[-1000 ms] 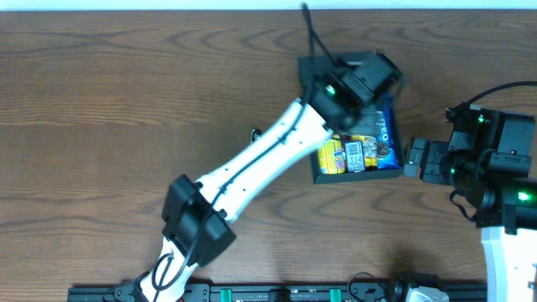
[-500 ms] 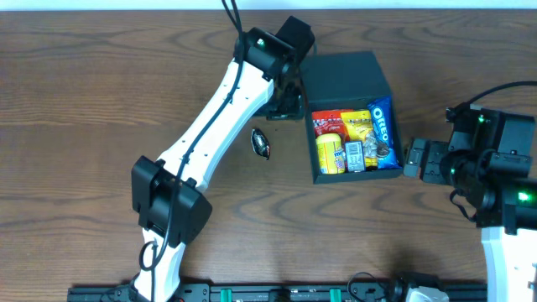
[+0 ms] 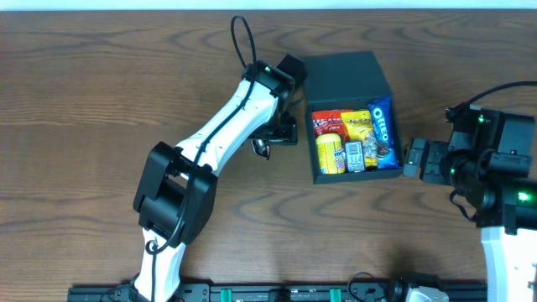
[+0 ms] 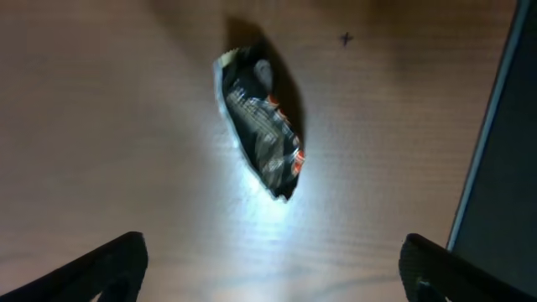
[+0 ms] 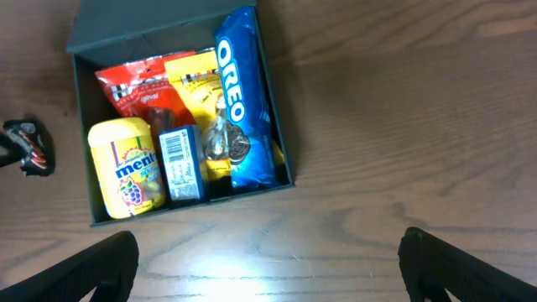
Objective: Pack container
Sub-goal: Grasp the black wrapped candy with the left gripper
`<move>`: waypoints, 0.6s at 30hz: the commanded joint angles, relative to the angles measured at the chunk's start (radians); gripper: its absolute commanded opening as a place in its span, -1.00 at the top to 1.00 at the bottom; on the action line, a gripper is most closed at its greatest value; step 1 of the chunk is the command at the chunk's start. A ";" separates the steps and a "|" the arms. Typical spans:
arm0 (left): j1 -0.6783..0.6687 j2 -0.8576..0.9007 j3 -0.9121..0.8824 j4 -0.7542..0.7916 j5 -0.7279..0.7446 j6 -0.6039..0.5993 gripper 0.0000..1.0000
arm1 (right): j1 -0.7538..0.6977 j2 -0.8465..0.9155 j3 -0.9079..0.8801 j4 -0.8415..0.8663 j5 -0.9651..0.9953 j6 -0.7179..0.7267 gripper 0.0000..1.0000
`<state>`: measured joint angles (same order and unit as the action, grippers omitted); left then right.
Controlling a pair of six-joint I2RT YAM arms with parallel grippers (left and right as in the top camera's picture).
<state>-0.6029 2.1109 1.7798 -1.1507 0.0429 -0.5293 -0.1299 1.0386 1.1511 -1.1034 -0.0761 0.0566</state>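
The dark teal container [image 3: 344, 80] stands open at the right of the table, lid folded back. Inside are an Oreo pack [image 3: 382, 124], a yellow Mentos tub [image 3: 329, 155] and red and yellow snack packets. A small dark wrapped snack [image 3: 263, 149] lies on the wood just left of the box. My left gripper [image 3: 281, 134] hovers open beside it. In the left wrist view the snack [image 4: 260, 126] lies ahead of the spread fingers, untouched. My right gripper [image 3: 415, 159] waits open right of the box, with the container [image 5: 193, 208] ahead of it.
The container's outer wall [image 4: 503, 168] runs down the right edge of the left wrist view, close to the right finger [image 4: 453, 273]. The left arm [image 3: 218, 143] stretches diagonally across the wooden table [image 3: 101, 101]. The dark snack [image 5: 29, 147] also shows at the right wrist view's left edge.
My left arm swung off the container to its left, then dropped towards the small dark snack on the table, its jaws widening. The right arm has not moved.
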 commanded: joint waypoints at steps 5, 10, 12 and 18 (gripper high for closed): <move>0.003 -0.024 -0.106 0.127 -0.026 -0.036 -0.90 | -0.007 -0.002 0.012 0.000 -0.011 -0.002 -0.99; 0.013 -0.024 -0.205 0.216 -0.024 -0.067 -0.90 | -0.007 -0.002 0.012 -0.001 -0.011 -0.002 -0.99; 0.018 -0.024 -0.225 0.240 -0.025 -0.069 -0.90 | -0.007 -0.002 0.012 -0.001 -0.011 -0.002 -0.98; 0.031 -0.024 -0.230 0.303 -0.026 -0.069 -0.90 | -0.007 -0.002 0.012 -0.001 -0.011 -0.002 -0.99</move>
<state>-0.5823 2.1109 1.5497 -0.8581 0.0387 -0.5804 -0.1299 1.0386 1.1511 -1.1034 -0.0784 0.0566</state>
